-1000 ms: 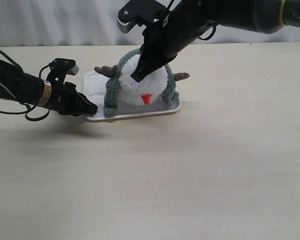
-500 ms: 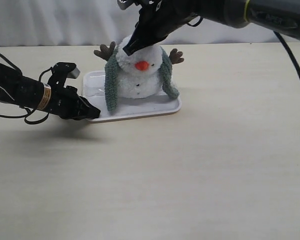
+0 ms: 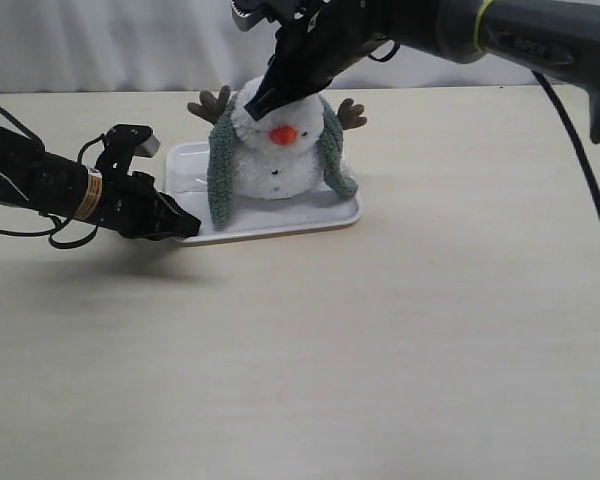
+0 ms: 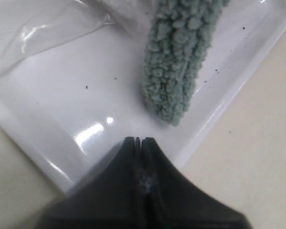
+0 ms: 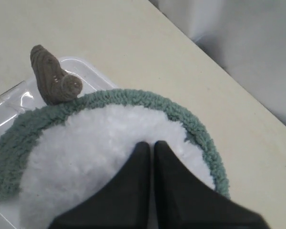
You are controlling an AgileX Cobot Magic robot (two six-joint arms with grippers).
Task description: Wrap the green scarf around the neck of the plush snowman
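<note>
Right fingers (image 5: 141, 163) are clenched, their tips sunk in the white fur on top of the plush snowman (image 3: 276, 168) — whether they pinch any fur cannot be told. The snowman sits upright in a white tray (image 3: 280, 226) on the counter (image 3: 400, 350). The green scarf (image 3: 220, 170) runs behind the head and hangs down both sides, ends apart in front — one end rests on the tray floor. Left fingers (image 4: 127, 160) are clenched too, tips over the tray's rim at a corner.
</note>
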